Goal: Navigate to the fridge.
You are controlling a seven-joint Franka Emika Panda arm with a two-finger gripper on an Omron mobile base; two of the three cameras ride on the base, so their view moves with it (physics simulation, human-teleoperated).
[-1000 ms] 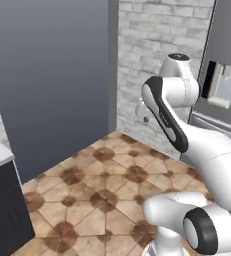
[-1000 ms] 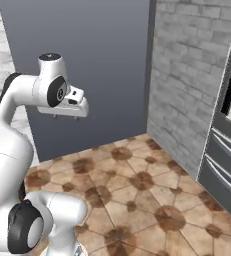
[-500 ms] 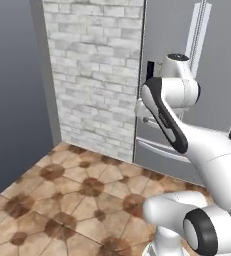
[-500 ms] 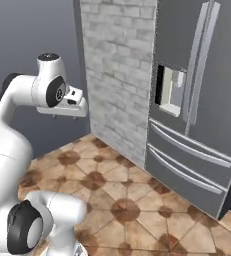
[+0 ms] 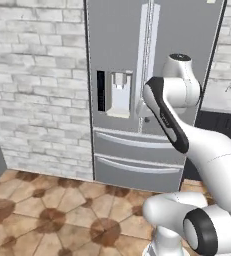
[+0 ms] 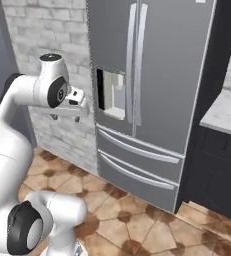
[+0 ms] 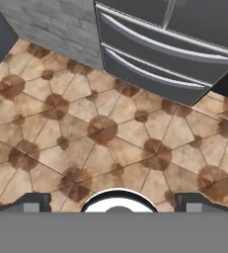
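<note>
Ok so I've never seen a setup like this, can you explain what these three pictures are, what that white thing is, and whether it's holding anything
These are rendered images from a simulated kitchen. The white thing is a robot arm standing on a base that can drive around. Two cameras ride on that base behind the arm, one to its left and one to its right, so both look forward at the same scene. The third camera sits on the hand and looks down at the brown tiled floor.

In front of the robot stands the fridge, a tall grey unit with long vertical handles, a dispenser in its left door and two bottom drawers. A pale brick wall is on its left.

The hand's fingertips sit wide apart with nothing between them, so it holds nothing.
</note>
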